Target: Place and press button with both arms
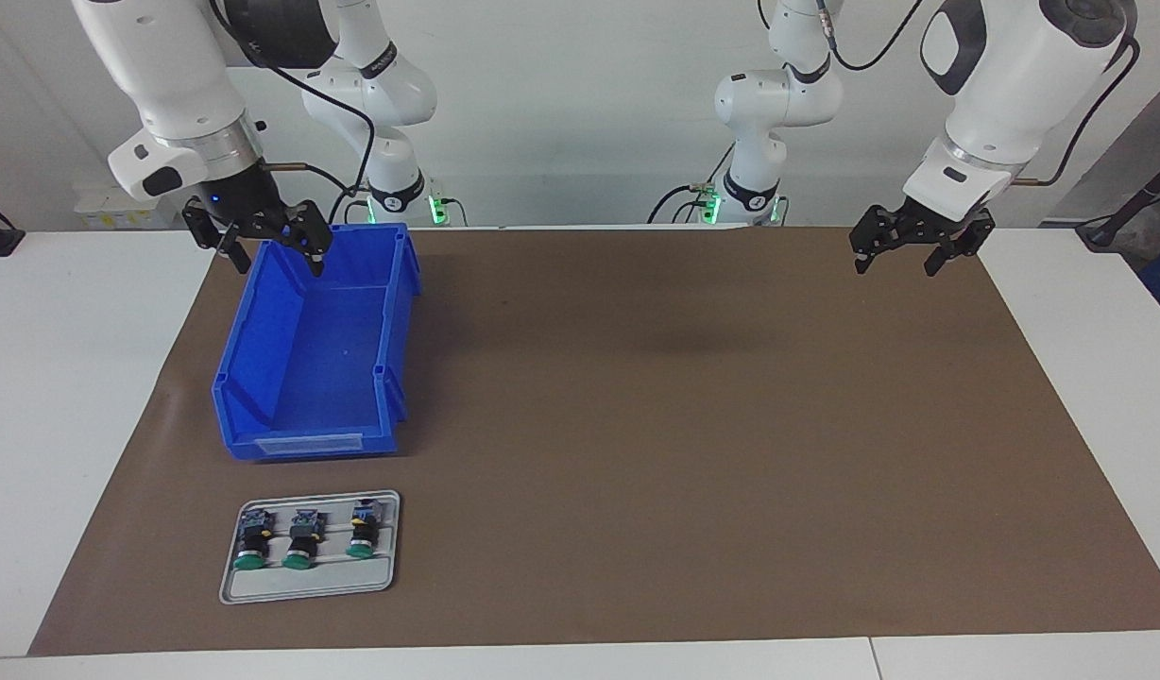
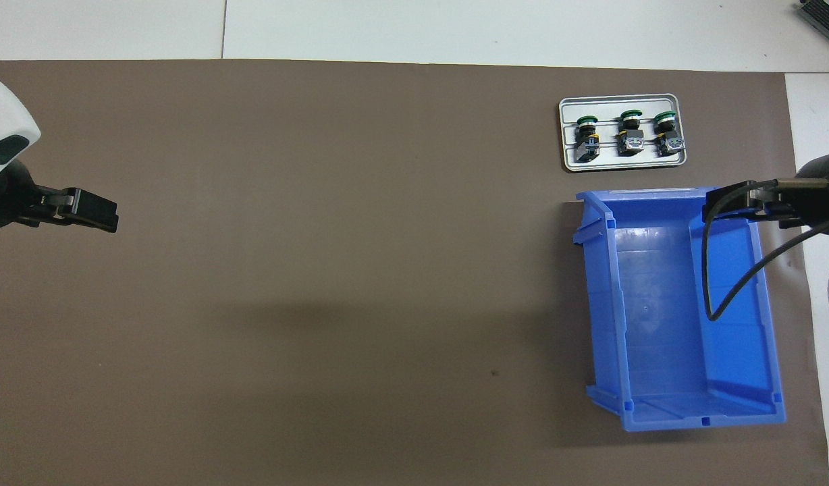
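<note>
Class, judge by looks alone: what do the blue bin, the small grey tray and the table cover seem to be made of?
Blue bin: likely moulded plastic, glossy, with ribbed walls. Grey tray: plastic or metal, unclear; smooth, pale, with a raised rim. Table cover: apparently matte brown paper or felt; flat, no shine.

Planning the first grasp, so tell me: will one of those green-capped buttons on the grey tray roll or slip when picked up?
Probably rigid. The button lies on its side on the tray; its round body may roll if nudged, and might slip between narrow fingers.
</note>
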Motion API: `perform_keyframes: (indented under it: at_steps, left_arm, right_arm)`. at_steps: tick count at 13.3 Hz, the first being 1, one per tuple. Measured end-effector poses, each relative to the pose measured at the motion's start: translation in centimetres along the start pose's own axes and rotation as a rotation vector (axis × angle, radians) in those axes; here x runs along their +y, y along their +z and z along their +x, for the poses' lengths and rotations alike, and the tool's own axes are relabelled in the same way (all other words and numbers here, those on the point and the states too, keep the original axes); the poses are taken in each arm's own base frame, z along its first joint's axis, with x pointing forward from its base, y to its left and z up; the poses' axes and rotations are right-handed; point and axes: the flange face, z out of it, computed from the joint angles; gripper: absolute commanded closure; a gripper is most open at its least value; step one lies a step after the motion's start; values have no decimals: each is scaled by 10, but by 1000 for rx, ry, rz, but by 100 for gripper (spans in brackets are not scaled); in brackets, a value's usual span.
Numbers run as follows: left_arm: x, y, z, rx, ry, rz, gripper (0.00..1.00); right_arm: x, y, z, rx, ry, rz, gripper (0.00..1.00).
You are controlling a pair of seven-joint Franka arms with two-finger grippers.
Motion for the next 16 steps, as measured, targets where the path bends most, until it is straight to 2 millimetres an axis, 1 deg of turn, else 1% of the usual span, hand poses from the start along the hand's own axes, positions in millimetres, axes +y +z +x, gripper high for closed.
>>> perform_keyframes:
  at_steps: [5,10,12,14,16]
  left_arm:
    - [-14,-1,-1,5,-23,0,0]
    - [-14,-1,-1,4,-25,0,0]
    - [-15,-1,-1,4,-26,0,0]
    - [-16,-1,-1,4,-28,0,0]
    - [-16,-1,-1,4,-28,0,0]
  right_arm:
    - [1,0,0,-1,1,0,0]
    - [9,0,2,9,16,0,1]
    - [10,2,8,38,19,4,5]
    - [11,11,18,58,17,6,5]
    - [16,28,33,74,15,6,5]
